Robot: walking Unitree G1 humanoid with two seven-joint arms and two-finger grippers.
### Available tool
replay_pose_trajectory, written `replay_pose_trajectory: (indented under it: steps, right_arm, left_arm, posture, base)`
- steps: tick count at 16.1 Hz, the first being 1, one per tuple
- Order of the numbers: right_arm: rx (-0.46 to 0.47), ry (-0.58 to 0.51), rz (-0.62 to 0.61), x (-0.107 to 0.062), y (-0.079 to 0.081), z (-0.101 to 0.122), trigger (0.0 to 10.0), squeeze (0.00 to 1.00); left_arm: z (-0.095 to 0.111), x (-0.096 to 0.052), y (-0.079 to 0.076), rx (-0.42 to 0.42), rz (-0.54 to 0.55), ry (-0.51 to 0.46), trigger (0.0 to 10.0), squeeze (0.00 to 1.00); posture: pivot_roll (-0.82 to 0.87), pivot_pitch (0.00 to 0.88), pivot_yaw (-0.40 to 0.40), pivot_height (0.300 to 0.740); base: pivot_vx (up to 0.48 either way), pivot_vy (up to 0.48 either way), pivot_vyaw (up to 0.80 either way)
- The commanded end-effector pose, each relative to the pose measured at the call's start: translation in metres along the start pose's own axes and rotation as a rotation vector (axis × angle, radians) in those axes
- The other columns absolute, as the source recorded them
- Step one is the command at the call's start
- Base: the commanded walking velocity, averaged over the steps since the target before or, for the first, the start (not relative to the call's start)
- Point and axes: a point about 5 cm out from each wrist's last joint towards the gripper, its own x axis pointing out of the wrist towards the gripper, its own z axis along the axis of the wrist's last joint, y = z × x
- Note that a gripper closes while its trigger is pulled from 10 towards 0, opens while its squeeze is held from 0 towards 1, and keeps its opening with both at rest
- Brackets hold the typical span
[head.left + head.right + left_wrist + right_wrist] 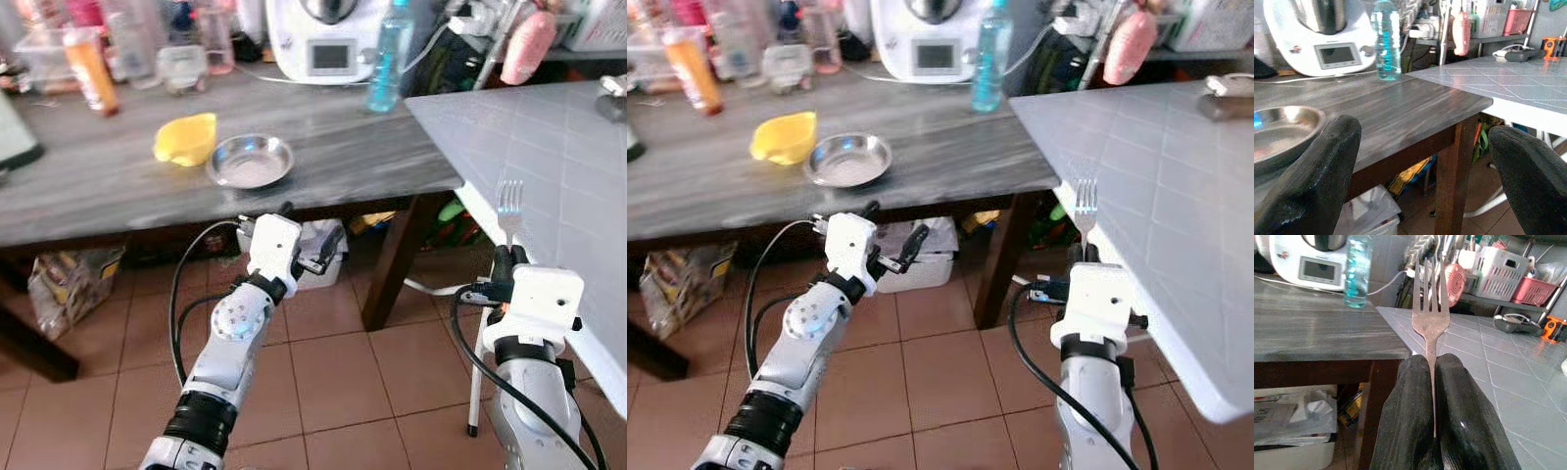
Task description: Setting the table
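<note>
The right gripper [1432, 382] is clenched on a fork's [508, 210] handle, tines pointing forward, just beside the edge of the pale grey tiled-pattern table [558, 176] (its top checked in faint squares). The left gripper [890, 235] is spread wide, holding nothing, just short of the front edge of the dark wooden table [118, 186]. Beyond it sit a steel plate [250, 161] and a yellow bowl [185, 138]. Terracotta floor tiles [333, 372] lie beneath both.

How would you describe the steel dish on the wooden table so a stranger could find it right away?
Start at the long dark wooden table with the white kitchen machine at its back. Near its front edge, just ahead of the left gripper, sits the steel dish. It is shallow, round and shiny, beside a yellow bowl, which is plastic-looking and deeper.
</note>
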Motion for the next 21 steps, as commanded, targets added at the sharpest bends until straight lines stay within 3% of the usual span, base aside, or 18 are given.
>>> replay_pose_trajectory:
  steps: [1,6,21]
  right_arm:
    - [-0.025,-0.011,-0.019,-0.0002,-0.0059,0.0031,10.0,0.0]
    - [-0.027,-0.013,-0.015,0.0001,-0.0042,0.0035,10.0,0.0]
    - [-0.027,-0.012,-0.005,-0.0001,-0.0027,0.0019,10.0,0.0]
  left_arm:
    - [0.0007,0.0018,-0.0059,-0.004,-0.023,-0.002,10.0,0.0]
    - [0.0004,0.0016,-0.0049,-0.003,-0.02,-0.002,10.0,0.0]
    - [0.0016,0.0013,-0.0039,0.007,-0.018,-0.007,10.0,0.0]
  posture:
    - [-0.01,0.117,-0.025,0.74]
    - [-0.01,0.118,-0.026,0.74]
    - [0.0,0.116,-0.026,0.74]
  base:
    - [0.375,0.0,0.0]
    - [0.373,0.0,0.0]
    - [0.372,0.0,0.53]
